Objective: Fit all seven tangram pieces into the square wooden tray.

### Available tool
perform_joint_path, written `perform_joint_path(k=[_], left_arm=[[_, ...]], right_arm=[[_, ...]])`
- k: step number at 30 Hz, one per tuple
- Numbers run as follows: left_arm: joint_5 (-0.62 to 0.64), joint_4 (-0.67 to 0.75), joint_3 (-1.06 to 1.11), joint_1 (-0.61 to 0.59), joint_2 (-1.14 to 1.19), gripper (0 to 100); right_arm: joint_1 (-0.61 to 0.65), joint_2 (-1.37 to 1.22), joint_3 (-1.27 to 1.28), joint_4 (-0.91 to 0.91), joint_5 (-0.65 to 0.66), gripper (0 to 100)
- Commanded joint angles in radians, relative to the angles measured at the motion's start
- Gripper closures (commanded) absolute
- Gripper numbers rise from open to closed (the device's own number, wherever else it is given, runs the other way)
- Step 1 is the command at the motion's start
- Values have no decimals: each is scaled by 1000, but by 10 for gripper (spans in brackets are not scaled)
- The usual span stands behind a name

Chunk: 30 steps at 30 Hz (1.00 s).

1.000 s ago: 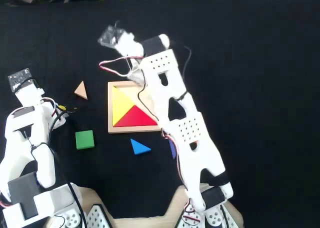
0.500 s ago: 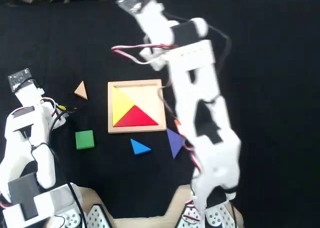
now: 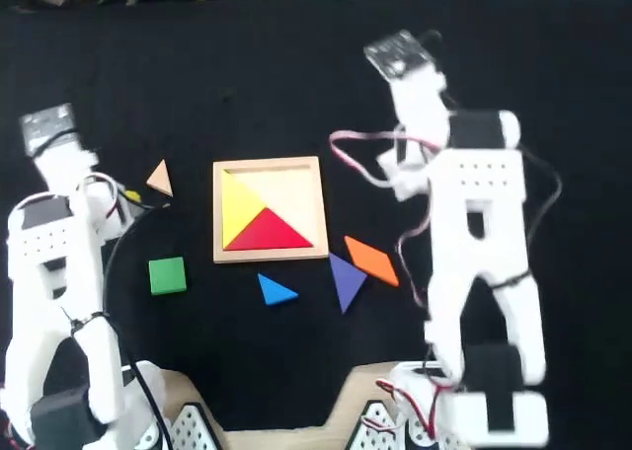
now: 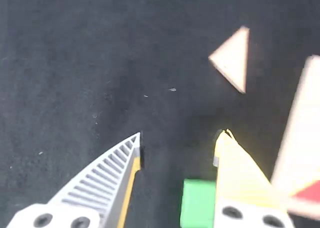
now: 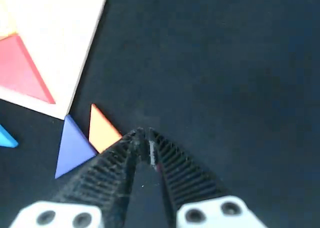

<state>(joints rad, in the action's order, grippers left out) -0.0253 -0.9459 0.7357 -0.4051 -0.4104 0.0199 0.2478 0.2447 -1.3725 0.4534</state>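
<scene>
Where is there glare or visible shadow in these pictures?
High view: the black cloth hides shadows, none clear beside the green square. Right wrist view: the bare wood of the tray glows almost white. Left wrist view: the tan triangle looks similarly overlit.

Cropped by frame edge: tray (image 4: 300, 138), blue triangle (image 5: 6, 137); green square (image 4: 197, 203) part-hidden behind left claw (image 4: 180, 135).

Right pincer (image 5: 145, 136) now right of tray (image 5: 60, 38)
</scene>
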Motion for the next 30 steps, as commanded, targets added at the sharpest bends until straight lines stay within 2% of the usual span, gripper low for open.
perform_joint_path(k=[1, 4, 7, 11, 13, 19, 30], left_arm=[[-92, -190, -147, 105, -2, 762], [-144, -290, -165, 177, 8, 762], [-166, -288, -128, 189, 8, 762], [-166, -152, 7, 188, 3, 762], [-166, -58, 94, 189, -21, 762], [-158, 180, 328, 189, -143, 762], [-158, 212, 383, 188, -187, 762]], right_arm=[[21, 122, 219, 114, -6, 986], [80, 176, 349, 132, -6, 984], [140, 208, 430, 94, -26, 918], [233, 222, 518, 44, -41, 792], [273, 220, 553, 48, -41, 783], [285, 214, 567, 91, -41, 783], [285, 203, 595, 130, -97, 786]])
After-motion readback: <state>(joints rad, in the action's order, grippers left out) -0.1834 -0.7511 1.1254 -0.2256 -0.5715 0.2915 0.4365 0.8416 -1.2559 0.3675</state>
